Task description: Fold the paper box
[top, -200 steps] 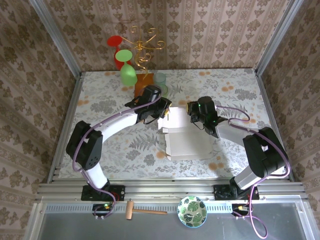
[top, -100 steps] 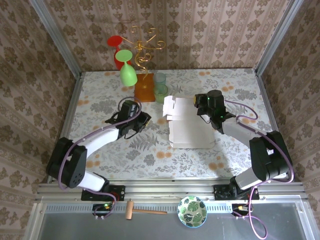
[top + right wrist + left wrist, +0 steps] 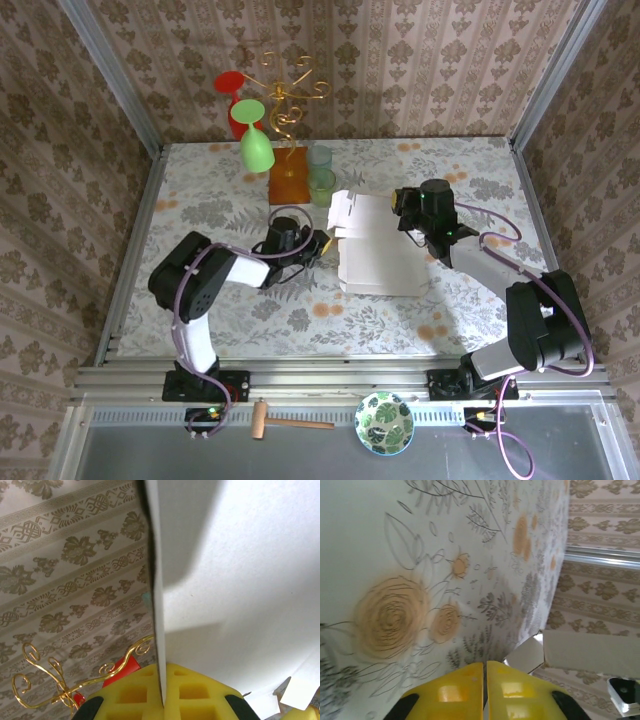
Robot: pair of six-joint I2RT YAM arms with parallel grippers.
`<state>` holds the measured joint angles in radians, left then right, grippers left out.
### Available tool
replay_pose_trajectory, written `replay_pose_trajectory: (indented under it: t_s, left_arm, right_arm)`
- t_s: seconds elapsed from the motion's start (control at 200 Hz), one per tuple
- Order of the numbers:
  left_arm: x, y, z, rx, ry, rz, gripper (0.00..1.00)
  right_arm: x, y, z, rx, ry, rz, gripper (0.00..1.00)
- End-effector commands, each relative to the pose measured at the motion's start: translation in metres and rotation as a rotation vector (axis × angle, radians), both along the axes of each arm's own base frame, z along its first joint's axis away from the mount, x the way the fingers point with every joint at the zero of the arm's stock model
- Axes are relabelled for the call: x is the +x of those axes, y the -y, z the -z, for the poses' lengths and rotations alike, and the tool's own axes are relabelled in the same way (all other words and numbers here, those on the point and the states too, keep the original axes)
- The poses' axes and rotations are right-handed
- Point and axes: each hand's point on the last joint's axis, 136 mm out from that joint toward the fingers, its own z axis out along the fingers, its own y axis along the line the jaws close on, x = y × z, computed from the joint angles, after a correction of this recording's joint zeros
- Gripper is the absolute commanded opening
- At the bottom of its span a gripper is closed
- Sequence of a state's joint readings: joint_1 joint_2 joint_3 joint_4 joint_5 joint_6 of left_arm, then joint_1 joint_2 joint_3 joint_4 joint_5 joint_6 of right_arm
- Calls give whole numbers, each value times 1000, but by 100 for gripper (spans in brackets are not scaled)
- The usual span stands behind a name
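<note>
There's the right gripper [image 3: 403,206], jaws pinched shut on the paper box [image 3: 380,258] at its upper-right edge, the left gripper [image 3: 318,246] jaws closed empty beside its left side: light, floppy card, I'd hold near a crease.

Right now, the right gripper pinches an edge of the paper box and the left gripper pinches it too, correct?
Not the left one. The left wrist view shows the left gripper shut on nothing, the paper box apart from it. The right gripper does pinch the box's edge.
</note>
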<state>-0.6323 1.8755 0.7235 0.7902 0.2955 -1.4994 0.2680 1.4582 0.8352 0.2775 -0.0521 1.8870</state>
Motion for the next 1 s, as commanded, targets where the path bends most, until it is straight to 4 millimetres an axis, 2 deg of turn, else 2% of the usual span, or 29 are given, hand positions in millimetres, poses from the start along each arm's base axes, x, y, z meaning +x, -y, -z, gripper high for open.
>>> replay_pose_trajectory:
  t_s: [0.0,0.215,0.485,0.61,0.745,0.85,0.935,0.995]
  left_arm:
    - [18,8,-27,-129,80,-61,14]
    - [21,14,-24,-196,75,-109,20]
    - [17,26,-22,-173,83,-77,25]
    - [14,26,-17,-118,82,-58,32]
    - [8,30,-6,-18,65,-6,32]
    - [1,23,7,103,46,12,32]
    - [-3,18,9,198,57,41,34]
    - [-4,20,3,252,90,73,35]
  right_arm:
    - [2,3,-14,26,3,26,0]
    - [7,0,-14,44,1,22,0]
    - [7,0,-12,59,-3,33,0]
    - [7,-1,-13,60,-3,27,0]
    - [5,-2,-11,54,-10,25,0]
    - [4,-2,-8,54,-14,26,0]
    - [3,-2,-7,48,-17,23,0]
    - [3,-3,-7,40,-16,17,0]
